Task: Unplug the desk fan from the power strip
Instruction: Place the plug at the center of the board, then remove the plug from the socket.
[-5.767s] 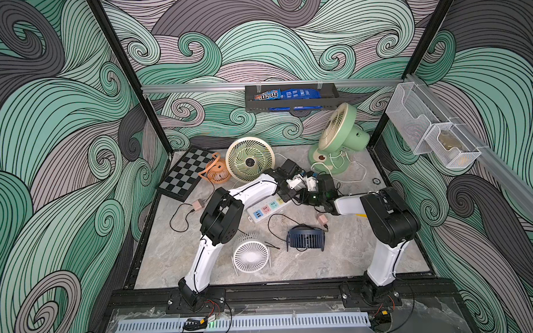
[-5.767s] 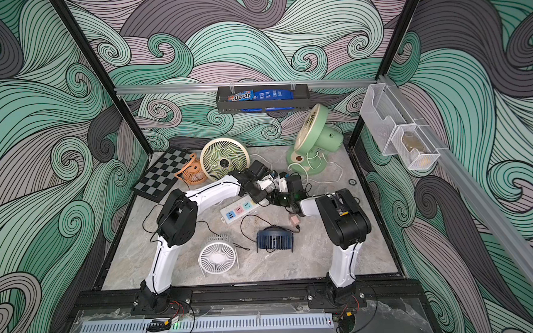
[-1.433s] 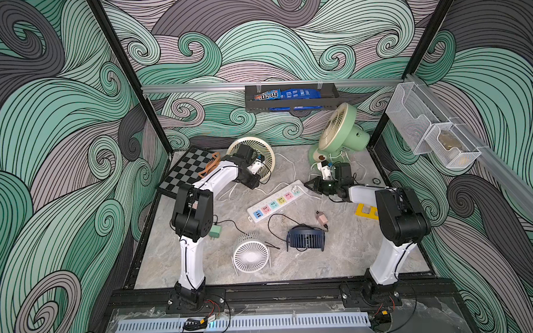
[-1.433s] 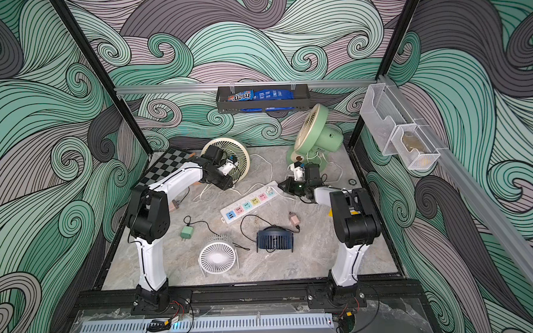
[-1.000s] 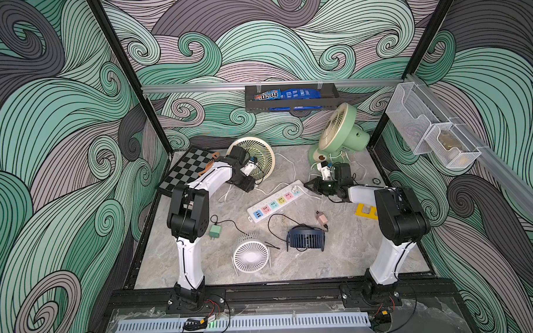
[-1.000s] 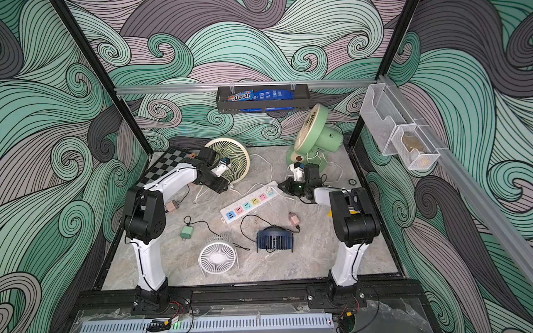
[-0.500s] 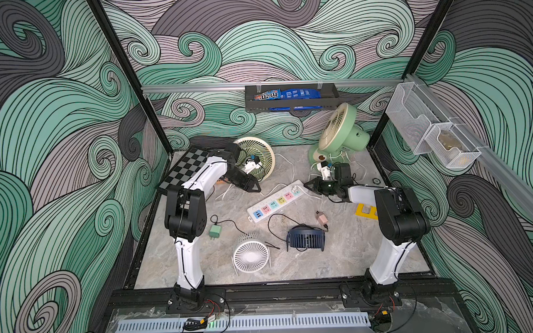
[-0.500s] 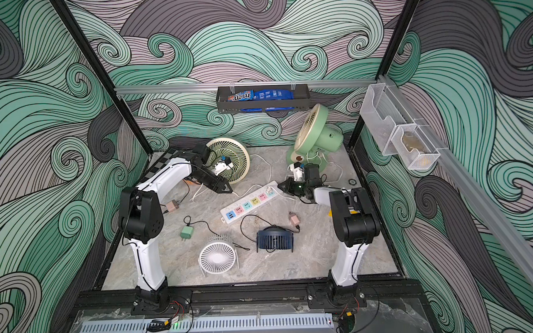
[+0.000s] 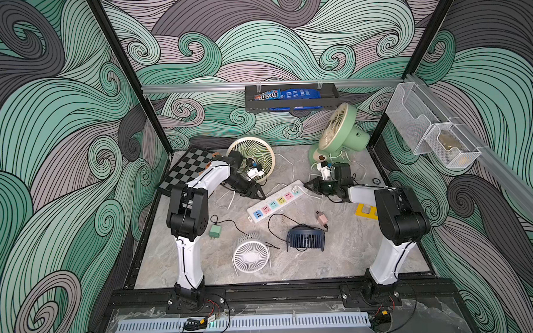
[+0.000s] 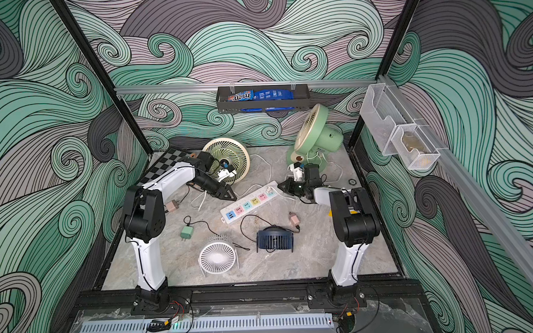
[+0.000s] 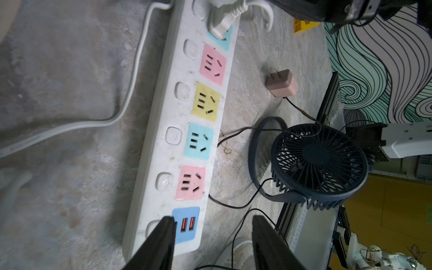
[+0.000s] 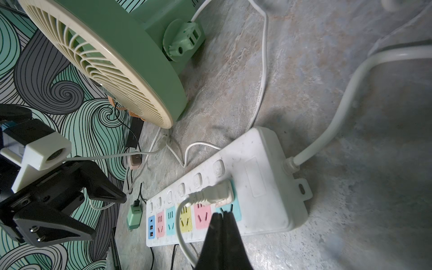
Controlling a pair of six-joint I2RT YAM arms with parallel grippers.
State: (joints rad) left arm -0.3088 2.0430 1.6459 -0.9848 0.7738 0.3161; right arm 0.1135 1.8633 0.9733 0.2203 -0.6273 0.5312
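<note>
We should pin the power strip [image 9: 275,201] with the empty, half-parted left gripper [image 11: 211,219], then part the closed right gripper [image 12: 222,214] around the plug [image 12: 217,192] and pull straight.

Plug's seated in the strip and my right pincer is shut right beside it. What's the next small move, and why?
Probably open the right pincer so it can straddle the white plug. Its jaws are shut, with the tips at the teal socket beside the plug, which sits seated in the power strip; nothing is gripped.
</note>
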